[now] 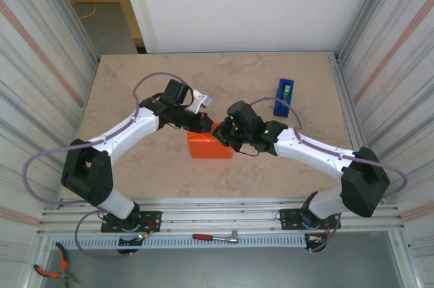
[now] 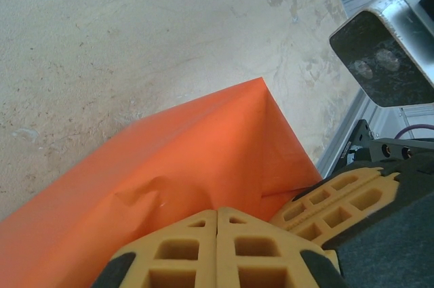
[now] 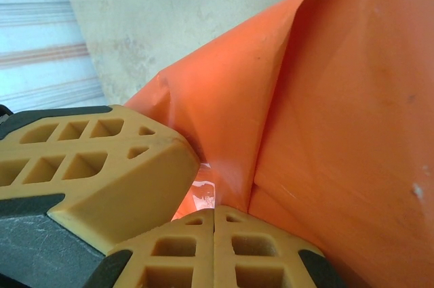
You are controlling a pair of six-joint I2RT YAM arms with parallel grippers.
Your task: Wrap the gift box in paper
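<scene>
The orange paper (image 1: 209,146) lies folded into a compact parcel at the middle of the table; the gift box is hidden under it. My left gripper (image 1: 214,129) and right gripper (image 1: 222,137) meet at the middle of the parcel's far edge. In the left wrist view the left gripper (image 2: 217,211) is shut, its tips resting against the paper (image 2: 183,166), with the right gripper's fingers (image 2: 339,196) beside it. Seen from the right wrist, the right gripper (image 3: 214,209) is shut against a fold of the paper (image 3: 319,118), next to the left gripper's fingers (image 3: 102,166). A scrap of clear tape (image 3: 203,194) glints between them.
A blue tape dispenser (image 1: 284,96) stands upright at the back right of the table. A ratchet wrench (image 1: 215,236) lies on the front rail and pliers (image 1: 51,271) at the bottom left. Ribbed walls close in both sides.
</scene>
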